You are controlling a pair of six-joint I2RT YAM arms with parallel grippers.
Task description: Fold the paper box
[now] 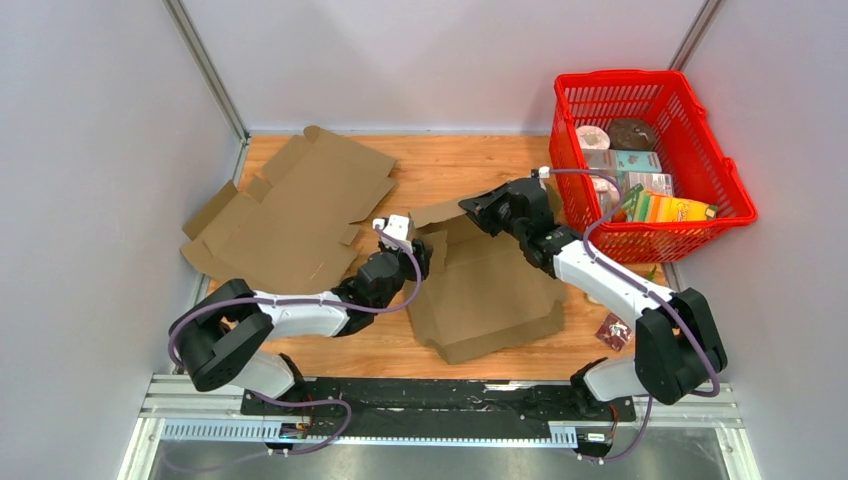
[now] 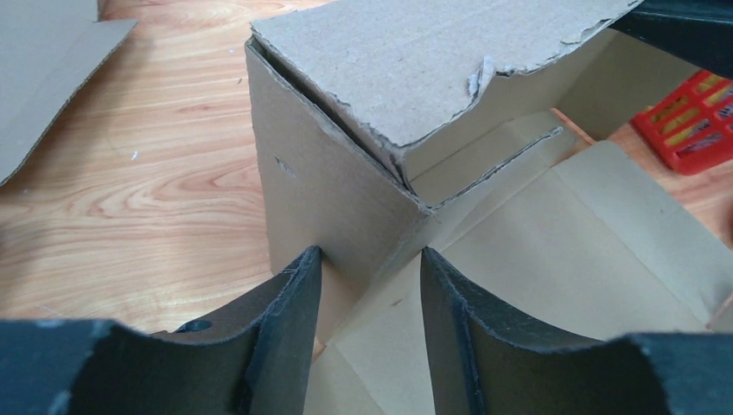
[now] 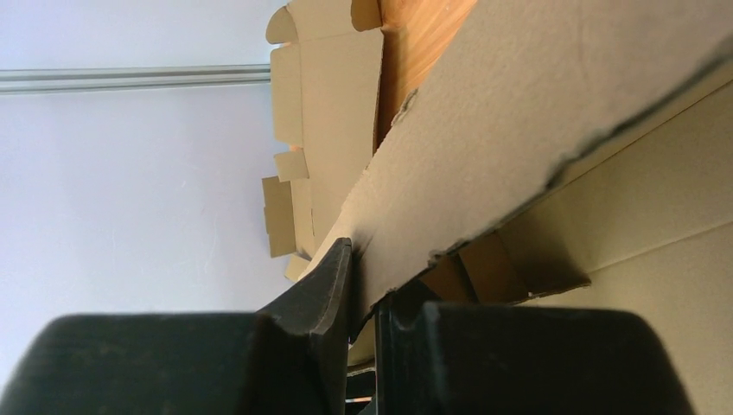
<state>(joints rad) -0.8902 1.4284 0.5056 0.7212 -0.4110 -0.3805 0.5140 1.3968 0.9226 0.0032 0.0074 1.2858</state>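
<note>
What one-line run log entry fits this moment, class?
task: fold paper box | left claw: open, astride box corner | right claw: shut on flap | flat cardboard: far left

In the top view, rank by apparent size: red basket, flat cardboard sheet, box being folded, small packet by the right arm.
1. red basket and flat cardboard sheet, too alike to rank.
2. box being folded.
3. small packet.
</note>
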